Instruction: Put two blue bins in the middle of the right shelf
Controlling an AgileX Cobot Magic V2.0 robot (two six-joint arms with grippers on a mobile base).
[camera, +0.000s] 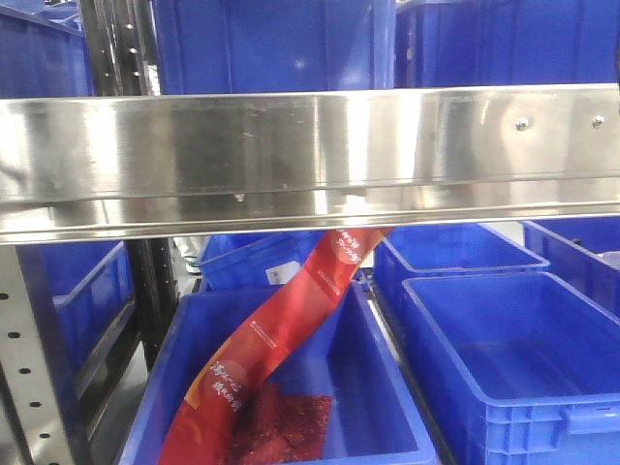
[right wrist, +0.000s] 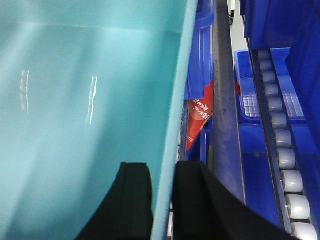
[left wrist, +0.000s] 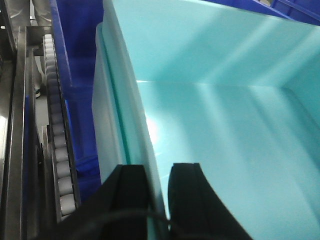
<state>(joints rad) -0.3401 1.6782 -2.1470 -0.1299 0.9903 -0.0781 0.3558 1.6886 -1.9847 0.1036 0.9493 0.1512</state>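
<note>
1. Below the steel shelf beam (camera: 310, 155), at least five blue bins (camera: 504, 358) show in the front view; more sit above it, cut off by the frame.
2. One red packaging strip (camera: 291, 320) hangs from under the beam.
3. One teal bin (left wrist: 215, 115) appears in each wrist view.
4. Two black fingers (left wrist: 190, 200) show per wrist view.

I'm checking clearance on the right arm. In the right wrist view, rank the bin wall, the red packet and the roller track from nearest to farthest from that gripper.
1. Bin wall: between the jaws of the right gripper.
2. Red packet: just beyond the wall, ahead.
3. Roller track: off to the right, past the grey rail.
</note>
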